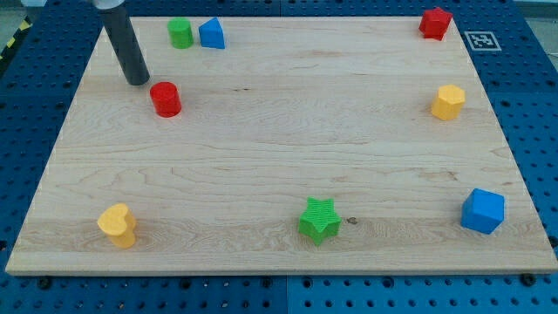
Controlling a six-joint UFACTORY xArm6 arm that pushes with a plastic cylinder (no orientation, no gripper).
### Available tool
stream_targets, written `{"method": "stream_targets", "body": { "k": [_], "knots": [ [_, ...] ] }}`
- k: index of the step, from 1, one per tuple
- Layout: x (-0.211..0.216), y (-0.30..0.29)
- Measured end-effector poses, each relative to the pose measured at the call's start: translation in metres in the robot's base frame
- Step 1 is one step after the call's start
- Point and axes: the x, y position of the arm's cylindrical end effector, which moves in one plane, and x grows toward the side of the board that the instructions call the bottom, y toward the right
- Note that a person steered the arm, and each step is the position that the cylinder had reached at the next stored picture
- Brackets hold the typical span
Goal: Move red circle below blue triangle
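The red circle is a short red cylinder on the wooden board, at the upper left. The blue triangle sits near the board's top edge, above and to the right of the red circle. My tip is the lower end of a dark rod coming down from the view's top left. It stands just left of and slightly above the red circle, with a small gap between them.
A green cylinder stands just left of the blue triangle. A red block is at the top right, a yellow hexagon at the right, a blue cube at the bottom right, a green star at the bottom middle, a yellow heart at the bottom left.
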Motion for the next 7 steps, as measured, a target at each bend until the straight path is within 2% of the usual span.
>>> {"method": "stream_targets", "body": {
  "k": [2,4,5,7],
  "knots": [
    [0.010,-0.005],
    [0.066,-0.012],
    [0.066,0.031],
    [0.063,0.049]
  ]
}}
